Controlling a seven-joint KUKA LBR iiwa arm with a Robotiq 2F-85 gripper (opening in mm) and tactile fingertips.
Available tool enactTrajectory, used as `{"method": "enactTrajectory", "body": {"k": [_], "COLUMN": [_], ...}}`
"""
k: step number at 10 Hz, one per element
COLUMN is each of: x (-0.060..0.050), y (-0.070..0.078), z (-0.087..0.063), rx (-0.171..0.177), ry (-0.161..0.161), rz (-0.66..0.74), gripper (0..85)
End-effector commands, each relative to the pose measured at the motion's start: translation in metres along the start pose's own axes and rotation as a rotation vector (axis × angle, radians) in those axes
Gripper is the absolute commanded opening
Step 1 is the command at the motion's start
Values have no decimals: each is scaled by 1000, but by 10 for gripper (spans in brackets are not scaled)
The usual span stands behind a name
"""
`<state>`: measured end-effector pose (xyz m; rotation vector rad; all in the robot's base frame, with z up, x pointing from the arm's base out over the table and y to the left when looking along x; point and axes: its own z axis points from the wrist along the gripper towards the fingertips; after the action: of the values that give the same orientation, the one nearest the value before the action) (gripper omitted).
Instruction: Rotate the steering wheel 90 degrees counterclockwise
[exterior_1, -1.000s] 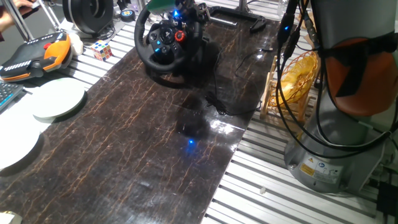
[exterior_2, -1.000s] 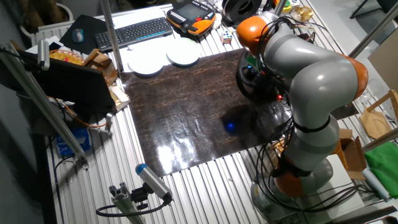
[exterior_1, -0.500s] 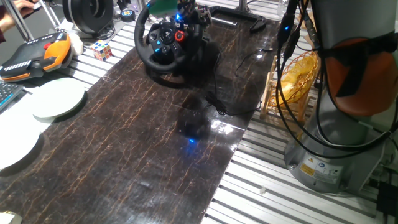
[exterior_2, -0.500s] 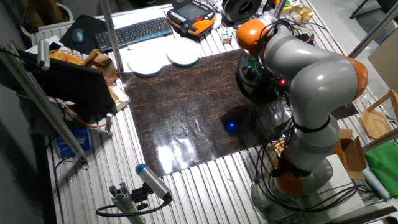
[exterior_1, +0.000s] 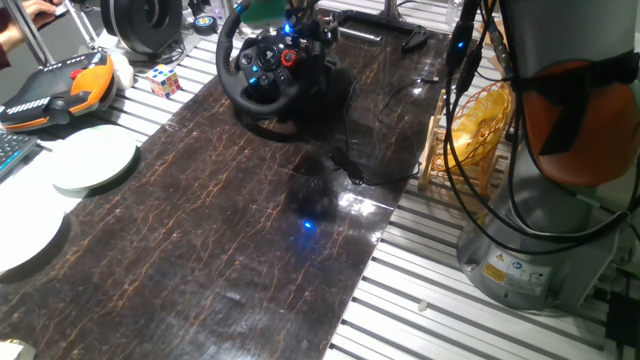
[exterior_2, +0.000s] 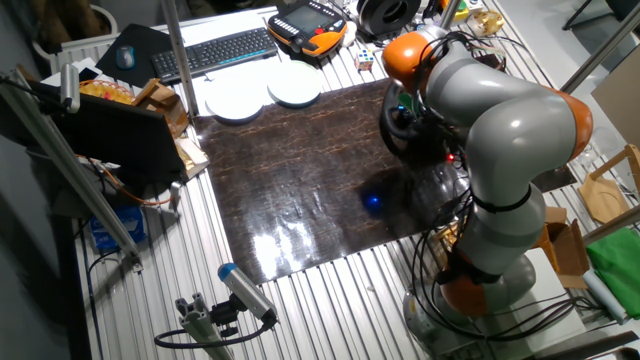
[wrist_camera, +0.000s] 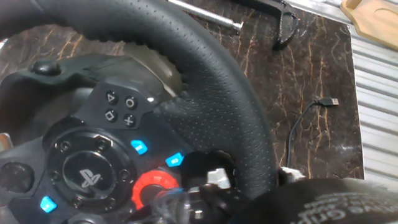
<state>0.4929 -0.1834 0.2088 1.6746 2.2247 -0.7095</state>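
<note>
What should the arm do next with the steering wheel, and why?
Probably keep sweeping the hand counterclockwise along the rim. It sits at the top of the steering wheel, and the hand view shows the rim right up close with the hub buttons tilted, so the turn looks under way. Whether the fingers are clamped on the rim cannot be told.

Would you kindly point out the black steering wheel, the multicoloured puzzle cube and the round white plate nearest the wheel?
black steering wheel (exterior_1: 262, 62), one fixed view, on the hub with its lit buttons.
multicoloured puzzle cube (exterior_1: 164, 80), one fixed view, on its front face.
round white plate (exterior_1: 93, 159), one fixed view, on its flat centre.
</note>
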Motion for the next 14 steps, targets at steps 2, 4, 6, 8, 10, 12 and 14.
{"method": "enactTrajectory", "body": {"k": [2, 4, 6, 8, 10, 12, 14], "x": [-1, -4, -10, -17, -24, -30, -32], "y": [-1, -1, -3, -4, -3, -1, 1], "z": [-1, -2, -5, -7, -8, -12, -14], "rx": [-2, -2, 1, 1, -1, 1, 4], "ry": [-2, -15, -27, -26, -17, -12, -13], "rz": [-31, -51, -96, -147, -194, -254, -298], "gripper": [50, 7, 7, 7, 7, 7, 7]}}
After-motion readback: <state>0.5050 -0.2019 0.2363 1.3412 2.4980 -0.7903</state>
